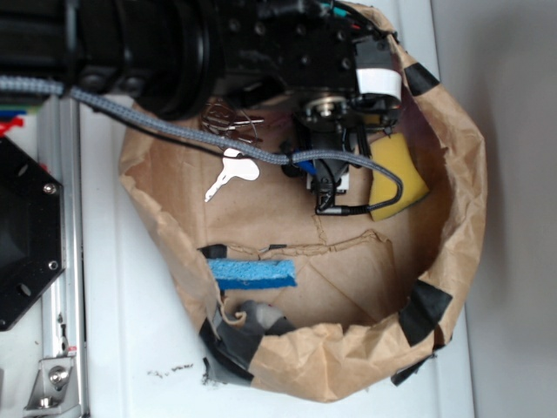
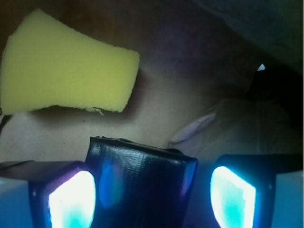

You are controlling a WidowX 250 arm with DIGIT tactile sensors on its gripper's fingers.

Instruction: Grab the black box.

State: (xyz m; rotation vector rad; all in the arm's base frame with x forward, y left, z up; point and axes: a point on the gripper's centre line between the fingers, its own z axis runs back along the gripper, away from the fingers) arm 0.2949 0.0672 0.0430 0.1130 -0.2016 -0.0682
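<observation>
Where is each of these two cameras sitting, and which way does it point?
Exterior: sits overhead, looking down into the paper bag; the black arm and pincer show.
Wrist: rides on the arm, looking past two glowing fingers at the black box between them.
Both views share the yellow sponge.

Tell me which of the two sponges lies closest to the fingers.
The yellow sponge, lying right beside the gripper and the black box. The blue sponge lies apart, near the bag's opposite wall.
</observation>
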